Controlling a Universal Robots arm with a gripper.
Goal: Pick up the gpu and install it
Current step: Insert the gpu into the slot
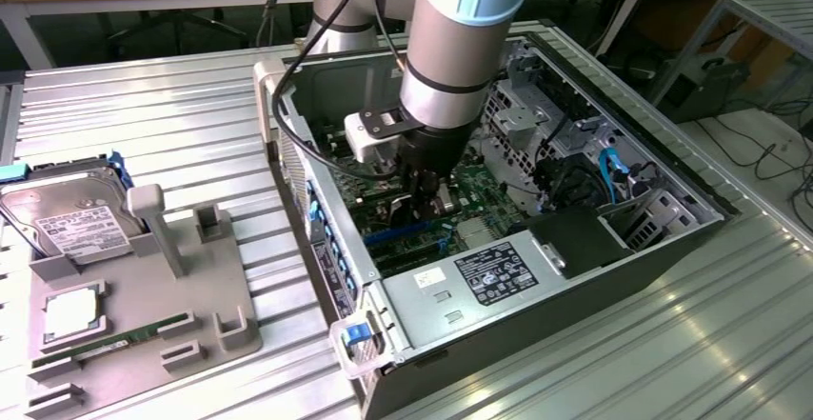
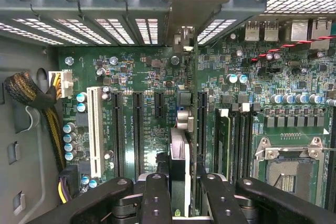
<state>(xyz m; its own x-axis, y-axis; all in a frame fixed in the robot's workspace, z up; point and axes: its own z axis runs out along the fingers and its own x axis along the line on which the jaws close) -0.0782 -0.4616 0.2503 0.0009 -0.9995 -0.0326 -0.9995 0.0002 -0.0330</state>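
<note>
One gpu [image 2: 181, 150] edge-on between jaws, above motherboard [image 2: 142, 77].

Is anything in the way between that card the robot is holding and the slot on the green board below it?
Nothing visible blocks it. The pincer grips the card edge-on, standing upright over the green board among the long black slots, its metal end up against the case's back wall.
</note>
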